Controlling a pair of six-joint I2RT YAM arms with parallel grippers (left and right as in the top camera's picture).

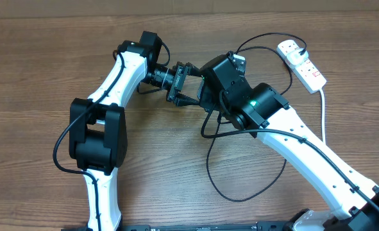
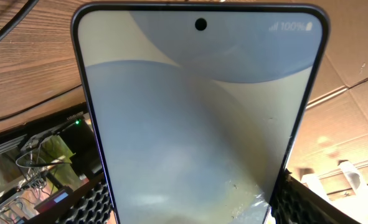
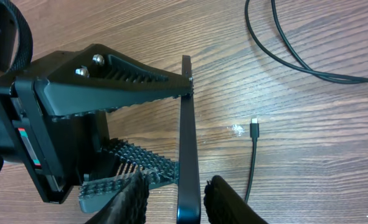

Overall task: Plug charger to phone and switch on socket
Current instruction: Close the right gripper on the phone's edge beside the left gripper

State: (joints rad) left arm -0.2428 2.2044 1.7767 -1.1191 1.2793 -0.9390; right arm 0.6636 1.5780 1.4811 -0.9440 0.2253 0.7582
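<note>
The phone [image 2: 196, 118] fills the left wrist view, its pale blue-grey screen facing the camera. My left gripper [image 2: 193, 208] is shut on its lower sides and holds it on edge above the table. In the right wrist view the phone [image 3: 187, 124] shows edge-on. My right gripper [image 3: 177, 199] is open and straddles it, with a gap on the left side. The charger's connector tip [image 3: 254, 122] lies loose on the table to the right of the phone. Its black cable [image 1: 240, 192] loops across the table to the plug [image 1: 303, 50] in the white socket [image 1: 308, 67]. In the overhead view both grippers meet [image 1: 192, 83].
The socket's thick white cord [image 1: 322, 109] runs down the right side. Black cable loops lie under and in front of the right arm [image 1: 304, 144]. Cardboard [image 2: 352, 93] shows behind the phone in the left wrist view. The left arm [image 1: 102, 128] stands at the left.
</note>
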